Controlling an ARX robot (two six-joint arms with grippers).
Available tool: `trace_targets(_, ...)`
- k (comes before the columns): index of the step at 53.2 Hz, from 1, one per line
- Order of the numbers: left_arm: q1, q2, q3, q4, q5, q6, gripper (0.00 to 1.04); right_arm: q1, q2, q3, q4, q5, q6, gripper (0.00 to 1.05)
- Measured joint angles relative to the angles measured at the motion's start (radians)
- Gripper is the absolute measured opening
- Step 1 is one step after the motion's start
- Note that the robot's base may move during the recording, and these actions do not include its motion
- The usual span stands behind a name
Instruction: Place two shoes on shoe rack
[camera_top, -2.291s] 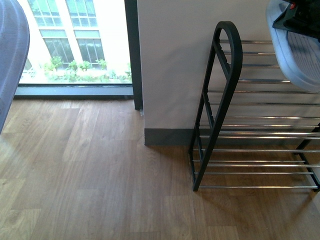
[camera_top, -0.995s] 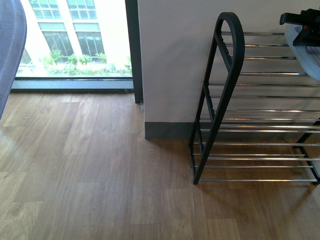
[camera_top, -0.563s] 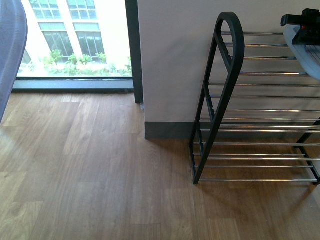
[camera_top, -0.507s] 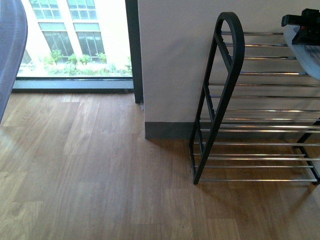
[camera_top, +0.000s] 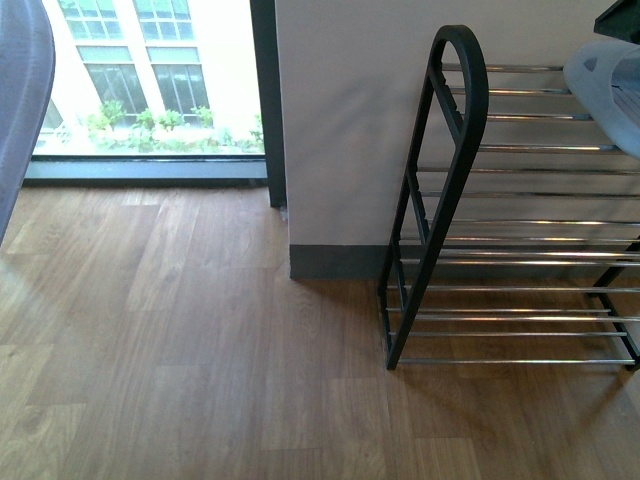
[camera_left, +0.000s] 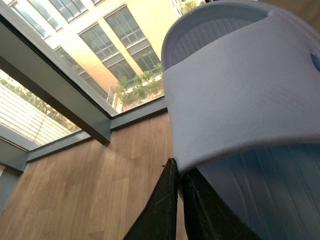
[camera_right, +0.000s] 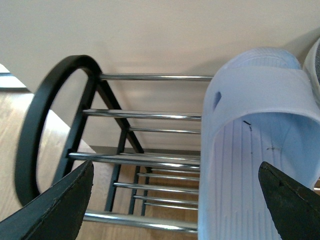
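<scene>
In the front view only a cropped edge of a pale blue rubbery slide (camera_top: 610, 85) shows, lying on the shoe rack (camera_top: 455, 110) top rods; right gripper (camera_right: 175, 200) spread wide, empty. Left gripper (camera_left: 180, 200) pinches another ribbed slide (camera_left: 240, 100)

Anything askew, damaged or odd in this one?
Nothing stands out. One slipper lies on the top rods of the rack, between the fingers of the open right gripper. The other slipper is clamped in the left gripper, away from the rack.
</scene>
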Motion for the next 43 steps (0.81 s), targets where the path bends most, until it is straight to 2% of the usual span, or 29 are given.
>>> trace_targets(3, 0.0, 0.0, 0.0, 0.0, 0.0, 0.0, 0.02, 0.0, -0.058, -0.065, 0.041, -0.035, 0.013, 0.96)
trace_targets(6, 0.0, 0.0, 0.0, 0.0, 0.0, 0.0, 0.02, 0.0, -0.14, -0.155, 0.113, -0.129, 0.062, 0.96)
trace_targets(9, 0.0, 0.0, 0.0, 0.0, 0.0, 0.0, 0.02, 0.002, -0.22, -0.245, 0.188, -0.177, 0.088, 0.96)
trace_targets(13, 0.0, 0.0, 0.0, 0.0, 0.0, 0.0, 0.02, 0.005, -0.345, -0.381, 0.285, -0.204, 0.127, 0.96)
trace_targets(20, 0.0, 0.0, 0.0, 0.0, 0.0, 0.0, 0.02, 0.023, -0.556, -0.629, 0.394, -0.156, 0.144, 0.96)
trace_targets(25, 0.0, 0.0, 0.0, 0.0, 0.0, 0.0, 0.02, 0.04, -0.643, -0.737, 0.443, -0.123, 0.139, 0.96)
trace_targets(30, 0.0, 0.0, 0.0, 0.0, 0.0, 0.0, 0.02, 0.048, -0.695, -0.814, 0.494, -0.101, 0.148, 0.96)
trace_targets(36, 0.0, 0.0, 0.0, 0.0, 0.0, 0.0, 0.02, 0.054, -0.672, -0.89, 0.661, -0.031, 0.19, 0.96)
trace_targets(43, 0.0, 0.0, 0.0, 0.0, 0.0, 0.0, 0.02, 0.055, -0.659, -0.897, 0.68, -0.021, 0.207, 0.96)
